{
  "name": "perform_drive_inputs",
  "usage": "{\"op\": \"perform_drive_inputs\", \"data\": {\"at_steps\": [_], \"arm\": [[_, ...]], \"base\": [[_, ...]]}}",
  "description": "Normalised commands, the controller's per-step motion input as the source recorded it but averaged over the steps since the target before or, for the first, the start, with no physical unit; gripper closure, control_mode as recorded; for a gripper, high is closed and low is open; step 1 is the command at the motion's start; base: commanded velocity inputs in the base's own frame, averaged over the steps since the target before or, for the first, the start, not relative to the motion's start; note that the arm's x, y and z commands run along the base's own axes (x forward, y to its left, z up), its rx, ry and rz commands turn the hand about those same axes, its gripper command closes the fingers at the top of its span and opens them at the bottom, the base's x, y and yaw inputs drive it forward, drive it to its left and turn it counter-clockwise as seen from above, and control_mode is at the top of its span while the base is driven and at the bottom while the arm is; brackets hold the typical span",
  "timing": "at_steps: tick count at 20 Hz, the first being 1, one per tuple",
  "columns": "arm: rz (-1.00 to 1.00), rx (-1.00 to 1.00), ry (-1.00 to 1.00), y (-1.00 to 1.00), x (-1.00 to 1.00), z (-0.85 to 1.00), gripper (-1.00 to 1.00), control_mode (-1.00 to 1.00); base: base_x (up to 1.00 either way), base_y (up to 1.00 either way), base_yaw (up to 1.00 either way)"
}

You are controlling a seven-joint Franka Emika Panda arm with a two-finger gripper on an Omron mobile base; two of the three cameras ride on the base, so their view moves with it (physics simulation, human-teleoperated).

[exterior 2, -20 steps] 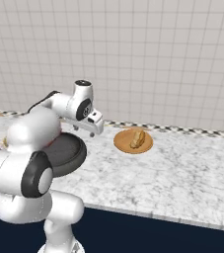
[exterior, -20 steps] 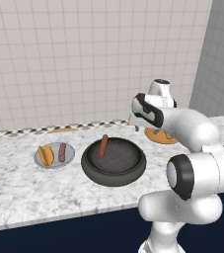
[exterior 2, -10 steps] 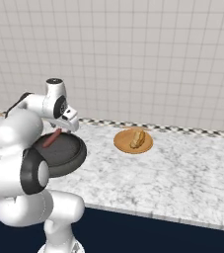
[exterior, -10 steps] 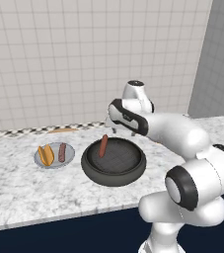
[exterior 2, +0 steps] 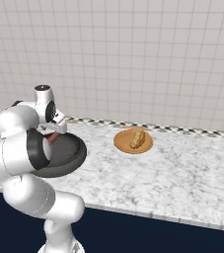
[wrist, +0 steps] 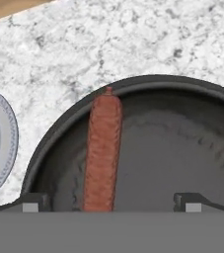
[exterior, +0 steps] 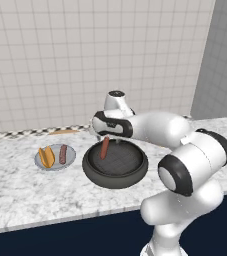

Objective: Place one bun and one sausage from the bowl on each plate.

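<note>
Gripper (wrist: 111, 201) wide open over bowl (wrist: 192, 148) — slim reddish-brown sausage (wrist: 102, 153) inside

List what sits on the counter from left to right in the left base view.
Light grey plate holding a bun and then a sausage → dark bowl with another sausage leaning on its left rim.

A sausage (exterior: 104, 148) leans inside the dark bowl (exterior: 93, 171); just left, the light grey plate (exterior: 71, 159) holds a bun (exterior: 46, 156) and sausage.
</note>
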Motion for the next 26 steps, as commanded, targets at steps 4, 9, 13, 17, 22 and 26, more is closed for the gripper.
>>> {"op": "perform_drive_inputs", "data": {"at_steps": [4, 9, 13, 17, 22, 26], "arm": [[0.00, 0.00, 0.00, 0.12, 0.11, -0.40, -1.00, -1.00], [0.00, 0.00, 0.00, 0.00, 0.00, -0.31, -1.00, -1.00], [0.00, 0.00, 0.00, 0.00, 0.06, -0.32, -1.00, -1.00], [0.00, 0.00, 0.00, 0.00, 0.00, -0.17, -1.00, -1.00], [0.00, 0.00, 0.00, 0.00, 0.00, -0.14, 1.00, -1.00], [0.00, 0.00, 0.00, 0.00, 0.00, -0.03, 1.00, -1.00]], "base": [[0.00, 0.00, 0.00], [0.00, 0.00, 0.00], [0.00, 0.00, 0.00], [0.00, 0.00, 0.00], [0.00, 0.00, 0.00], [0.00, 0.00, 0.00]]}}
